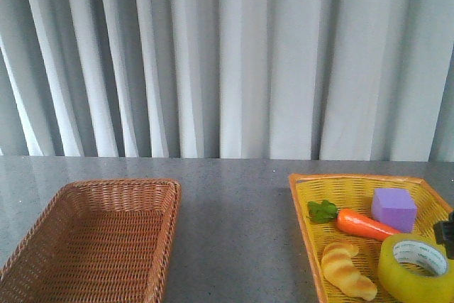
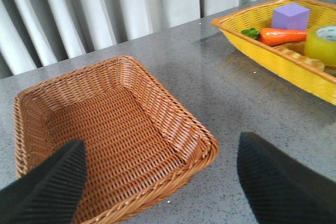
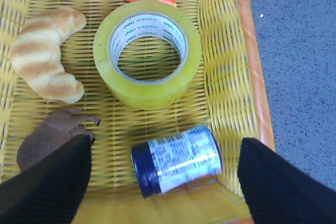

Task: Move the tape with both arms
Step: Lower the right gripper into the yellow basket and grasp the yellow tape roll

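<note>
- The tape (image 1: 416, 266) is seen lying flat, hole upward, in the yellow basket (image 1: 305, 211) at the right side of the grey table (image 1: 234, 211); its white core carries small green print.
- In the right wrist view the tape (image 3: 147, 52) is found in the middle of the basket floor, with a croissant (image 3: 46, 53) just beside it on one side and the basket's orange rim (image 3: 252, 61) near it on the other.
- A carrot (image 1: 365, 224) with green leaves and a purple block (image 1: 394, 208) are seen beyond the tape, the carrot's tip close to the roll.
- A small bottle (image 3: 176, 160) with a dark blue cap and a printed label lies on its side near the tape, apart from it, and a brown object (image 3: 52, 137) lies next to the croissant.
- The right hand (image 3: 163, 192) is held over the yellow basket with its fingers (image 3: 286, 182) spread wide apart; nothing is gripped, and the tape is not touched.
- The left hand (image 2: 160, 182) is held over the near edge of the brown wicker basket (image 2: 31, 108) on the left of the table, its fingers (image 2: 50, 184) likewise wide apart with nothing between them.
- In the front view only a small black part of the right arm (image 1: 445, 232) is visible at the right edge, just beside the tape.
- A pale pleated curtain (image 1: 227, 54) hangs behind the table.
</note>
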Robot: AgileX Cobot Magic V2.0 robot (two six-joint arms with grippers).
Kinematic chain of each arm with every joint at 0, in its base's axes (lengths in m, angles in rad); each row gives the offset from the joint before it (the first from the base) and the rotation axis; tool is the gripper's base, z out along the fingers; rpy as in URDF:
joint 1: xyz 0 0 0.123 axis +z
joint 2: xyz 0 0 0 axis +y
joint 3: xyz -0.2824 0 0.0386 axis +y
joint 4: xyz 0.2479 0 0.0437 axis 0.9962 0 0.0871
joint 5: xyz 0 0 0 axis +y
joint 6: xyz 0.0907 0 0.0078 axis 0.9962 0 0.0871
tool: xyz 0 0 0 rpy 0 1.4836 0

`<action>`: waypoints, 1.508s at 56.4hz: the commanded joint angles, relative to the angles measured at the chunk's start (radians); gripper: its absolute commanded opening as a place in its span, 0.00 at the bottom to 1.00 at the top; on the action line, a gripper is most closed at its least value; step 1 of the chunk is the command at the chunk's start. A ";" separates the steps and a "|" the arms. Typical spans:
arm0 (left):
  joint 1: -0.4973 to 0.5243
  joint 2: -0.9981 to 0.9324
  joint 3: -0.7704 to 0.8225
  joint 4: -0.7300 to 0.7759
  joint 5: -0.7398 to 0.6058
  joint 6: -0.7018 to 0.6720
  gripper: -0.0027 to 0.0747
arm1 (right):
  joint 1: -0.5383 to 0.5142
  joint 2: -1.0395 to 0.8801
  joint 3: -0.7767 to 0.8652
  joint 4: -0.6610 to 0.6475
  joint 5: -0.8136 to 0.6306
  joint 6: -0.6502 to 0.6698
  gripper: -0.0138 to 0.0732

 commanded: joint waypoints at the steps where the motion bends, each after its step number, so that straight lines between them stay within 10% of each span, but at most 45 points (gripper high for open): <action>1: -0.007 0.009 -0.034 -0.035 -0.067 0.006 0.78 | -0.016 0.078 -0.123 -0.013 0.026 -0.005 0.80; 17: -0.007 0.009 -0.034 -0.035 -0.067 0.006 0.78 | -0.193 0.305 -0.325 0.239 0.132 -0.209 0.77; 85: -0.007 0.009 -0.034 -0.035 -0.067 0.006 0.78 | -0.171 0.567 -0.353 0.170 -0.076 -0.232 0.48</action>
